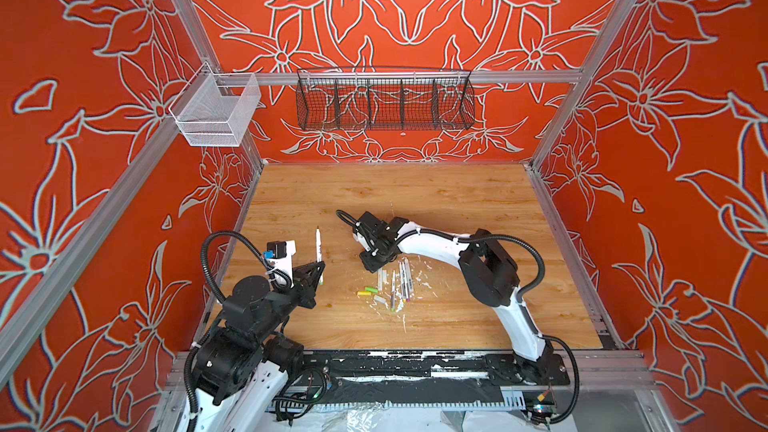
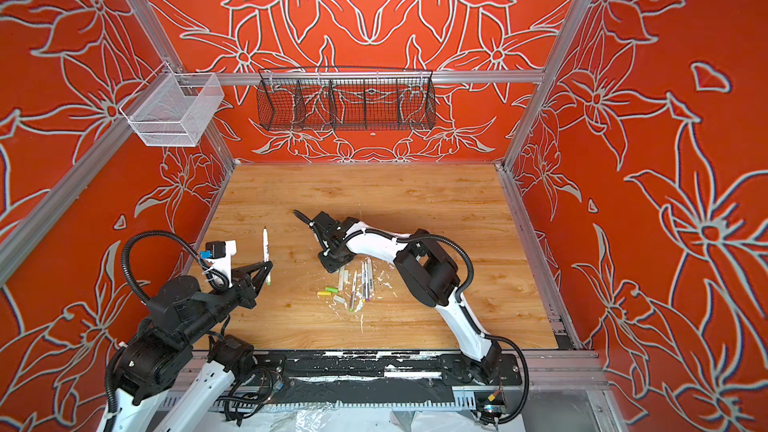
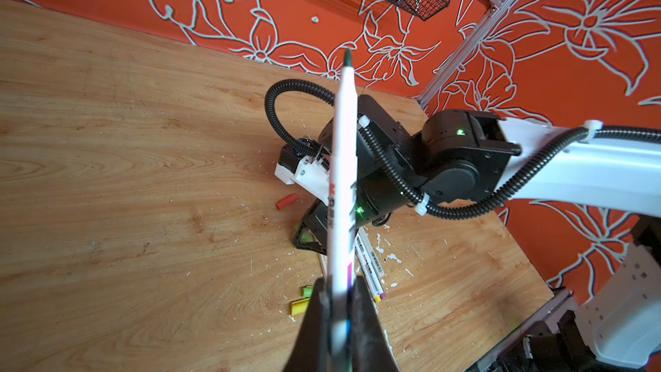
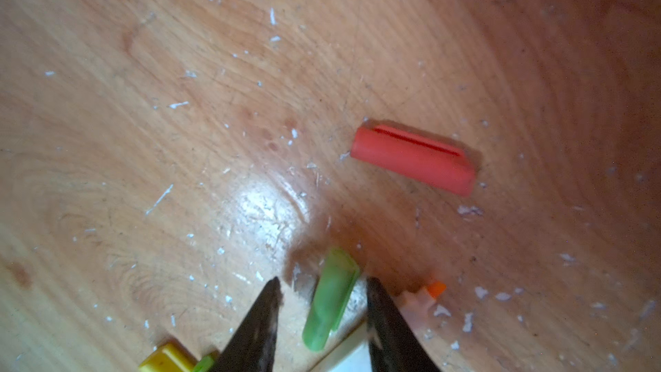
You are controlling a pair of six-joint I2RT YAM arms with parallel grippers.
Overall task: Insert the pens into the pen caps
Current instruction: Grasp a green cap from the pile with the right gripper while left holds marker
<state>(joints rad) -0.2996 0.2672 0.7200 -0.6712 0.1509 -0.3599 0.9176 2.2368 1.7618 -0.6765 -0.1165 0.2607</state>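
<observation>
My left gripper (image 3: 338, 282) is shut on a white pen (image 3: 343, 173), which it holds off the table, dark tip pointing away; in both top views this pen (image 1: 318, 247) (image 2: 265, 249) stands at the left. My right gripper (image 4: 323, 282) is down at the table, open, its jaws either side of a green cap (image 4: 331, 298) with a gap on each side. A red cap (image 4: 415, 159) lies just beyond. Several pens (image 1: 401, 280) lie in a pile beside the right gripper (image 1: 371, 263). Green (image 1: 371, 288), yellow (image 1: 364, 293) and pale grey (image 1: 380, 299) caps lie near them.
White paint flecks (image 1: 415, 274) are scattered around the pile on the wooden table (image 1: 457, 201). A black wire basket (image 1: 384, 101) hangs on the back rail and a white mesh basket (image 1: 216, 112) at the back left. Patterned red walls enclose three sides.
</observation>
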